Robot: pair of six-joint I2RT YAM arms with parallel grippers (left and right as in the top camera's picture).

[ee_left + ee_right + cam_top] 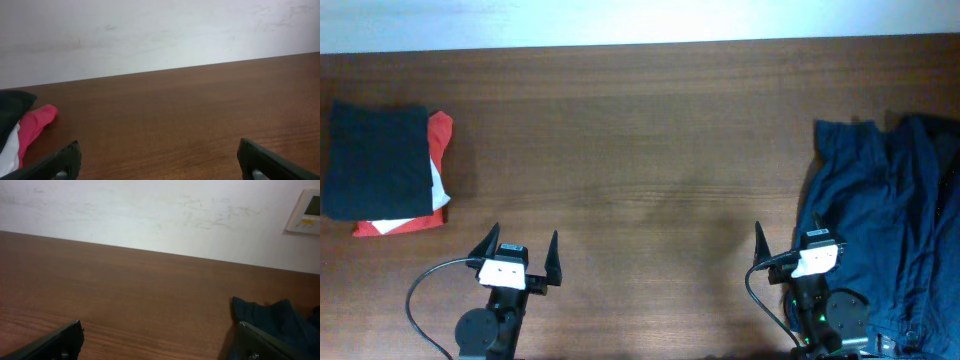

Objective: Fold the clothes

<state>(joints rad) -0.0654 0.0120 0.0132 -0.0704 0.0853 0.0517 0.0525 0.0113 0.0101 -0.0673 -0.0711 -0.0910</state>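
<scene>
The clothes lie in two places at opposite ends of the brown wooden bench (640, 130). A crumpled navy-blue heap (890, 210) covers the right end, running off the right edge and the near edge of the overhead view. A folded dark garment (378, 160) sits at the far left, squared off and flat. It rests on top of a red-orange garment (441, 132) and a white garment (439, 192), both of which peek out along its right side and near edge.

The left fingers (552, 258) are spread as wide as they go and hold nothing. They sit well above the near edge of the bench, near the folded stack but apart from it. The right fingers (758, 240) are likewise spread wide and empty, at the near edge just beside the navy-blue heap. One finger shows clearly over bare wood; the other is hard to make out against the dark cloth, so I cannot tell whether it touches.

From the right wrist, a fold of the navy cloth (272, 320) lies close by the right-hand finger. Behind the bench stands a pale wall (150, 215) with a small panel (305, 212) on it.
</scene>
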